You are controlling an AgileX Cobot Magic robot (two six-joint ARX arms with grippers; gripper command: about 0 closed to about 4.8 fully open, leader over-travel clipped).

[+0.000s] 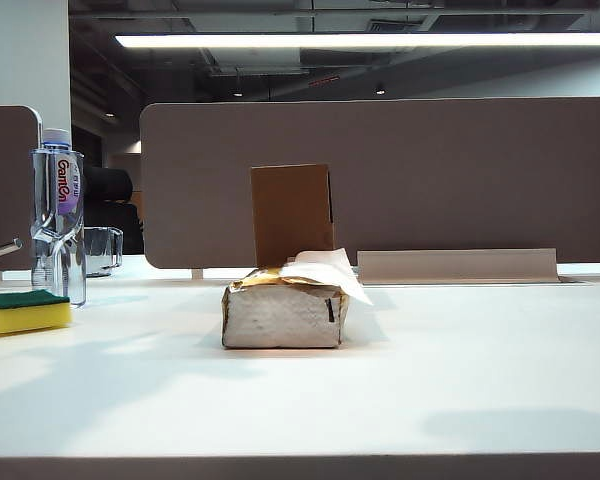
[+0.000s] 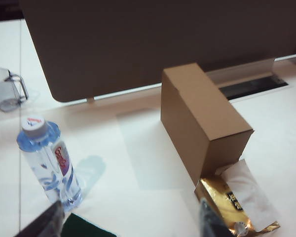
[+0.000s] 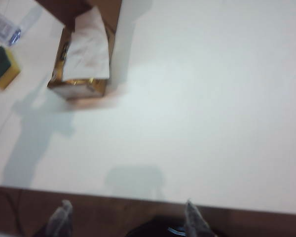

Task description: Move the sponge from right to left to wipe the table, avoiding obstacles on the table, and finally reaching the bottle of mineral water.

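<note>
Now I am holding both my arms up above the white table (image 1: 460, 370), and neither one is touching anything.

My left gripper (image 2: 130, 222) is hanging in the air over the left part of the table. Its two dark fingers (image 2: 44, 224) are standing wide apart, with nothing between them. Under it, I am seeing the green top of the sponge (image 2: 86, 228) peeking in, just beside the foot of the bottle of mineral water (image 2: 52, 165).

My right gripper (image 3: 126, 217) is hovering over the front edge of the table, well away from all the things. Its fingers (image 3: 59, 219) are spread open too, and they are holding nothing.

The sponge (image 1: 25, 312) is lying flat on the far left of the table, green side up and yellow below. It is sitting just in front of the bottle of mineral water (image 1: 58, 215), which is standing upright with its pale cap on.

In the middle of the table, the tissue pack (image 1: 283, 310) is lying with a white tissue sticking out of its gold top. The brown cardboard box (image 1: 291, 212) is standing right behind it. A small clear cup (image 1: 102, 249) is sitting behind the bottle.
</note>
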